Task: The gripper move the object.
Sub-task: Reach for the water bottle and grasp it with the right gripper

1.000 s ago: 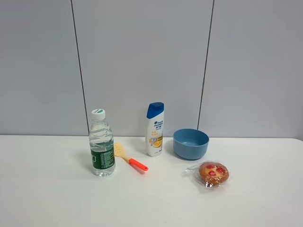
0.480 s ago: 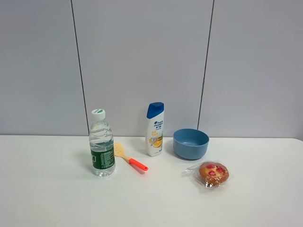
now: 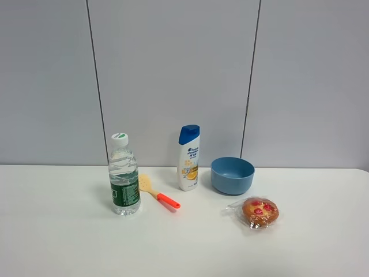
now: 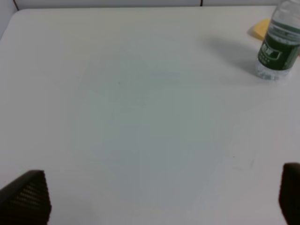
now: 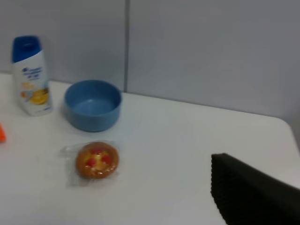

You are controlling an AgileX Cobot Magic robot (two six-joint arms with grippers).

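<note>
The clear water bottle (image 3: 124, 176) with a dark green label and a white cap stands upright on the white table, left of middle in the exterior view. It also shows in the left wrist view (image 4: 279, 44), far from my left gripper (image 4: 159, 192). That gripper's two black fingertips sit wide apart with nothing between them. In the right wrist view only one black finger (image 5: 253, 192) shows, off to one side, with nothing held. The bottle is out of that view. Neither arm shows in the exterior view.
A yellow spatula with an orange handle (image 3: 158, 194) lies just right of the bottle. A white shampoo bottle with a blue cap (image 3: 188, 158), a blue bowl (image 3: 232, 175) and a wrapped pastry (image 3: 259, 212) stand further right. The wall is close behind.
</note>
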